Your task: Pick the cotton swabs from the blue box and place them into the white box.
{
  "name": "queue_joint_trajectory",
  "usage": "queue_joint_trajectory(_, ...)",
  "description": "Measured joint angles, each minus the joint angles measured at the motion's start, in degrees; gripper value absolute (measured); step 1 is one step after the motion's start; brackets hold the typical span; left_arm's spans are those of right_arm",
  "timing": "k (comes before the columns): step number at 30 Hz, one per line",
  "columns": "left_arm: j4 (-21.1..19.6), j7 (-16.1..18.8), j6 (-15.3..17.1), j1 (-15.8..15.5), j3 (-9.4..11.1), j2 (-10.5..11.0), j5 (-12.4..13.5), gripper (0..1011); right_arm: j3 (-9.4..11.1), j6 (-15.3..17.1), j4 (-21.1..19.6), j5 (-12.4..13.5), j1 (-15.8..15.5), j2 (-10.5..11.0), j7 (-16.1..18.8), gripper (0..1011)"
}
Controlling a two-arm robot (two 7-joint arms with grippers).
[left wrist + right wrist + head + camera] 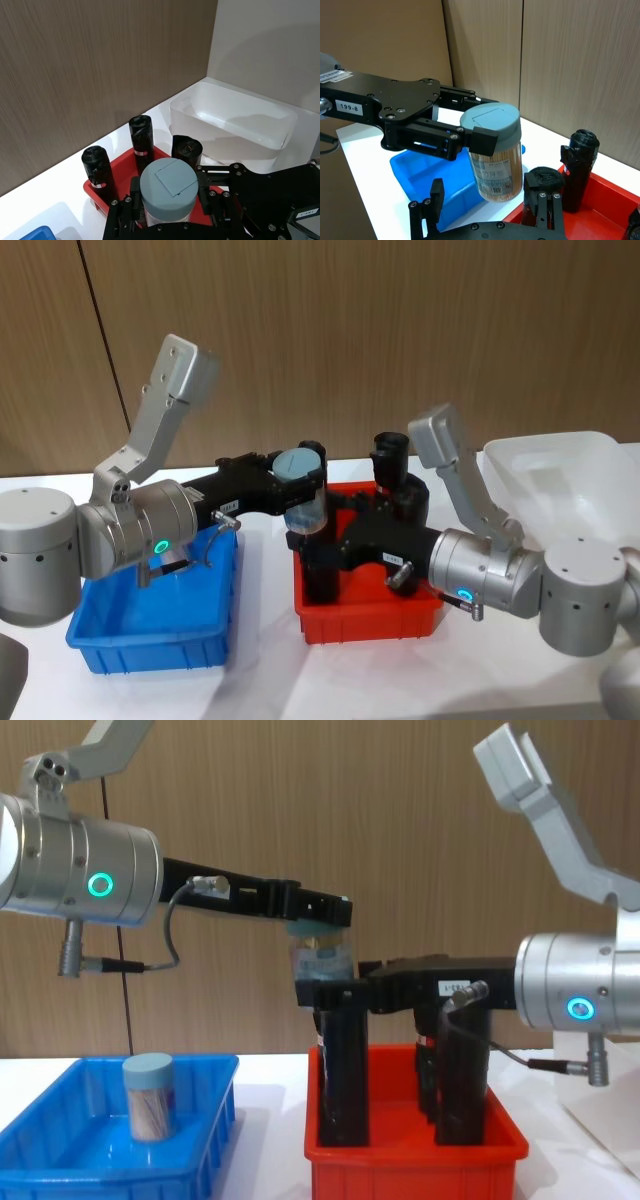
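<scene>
My left gripper (300, 485) is shut on a jar of cotton swabs (305, 508) with a pale blue lid (167, 186), held upright in the air over the left end of the red bin. In the right wrist view the jar (496, 160) hangs between the spread fingers of my right gripper (490, 194), which is open. From the chest, the right gripper (335, 988) is level with the jar's base (322, 960). A second jar (148, 1110) stands in the blue box (60, 1160). The white box (560, 455) sits at the far right.
The red bin (370, 625) stands between the blue box (120, 650) and the white box and holds tall black bottles (141, 135). The bottles (460, 1070) rise right under my right gripper. A wood-panelled wall closes off the back of the table.
</scene>
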Motion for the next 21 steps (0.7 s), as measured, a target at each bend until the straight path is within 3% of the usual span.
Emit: queue_joint_trajectory(21, 0.0, 0.0, 0.0, 0.0, 0.0, 0.0, 0.0, 666, -1.1, -1.8, 4.4, -0.1, 2.9, -1.8, -0.7, 1002)
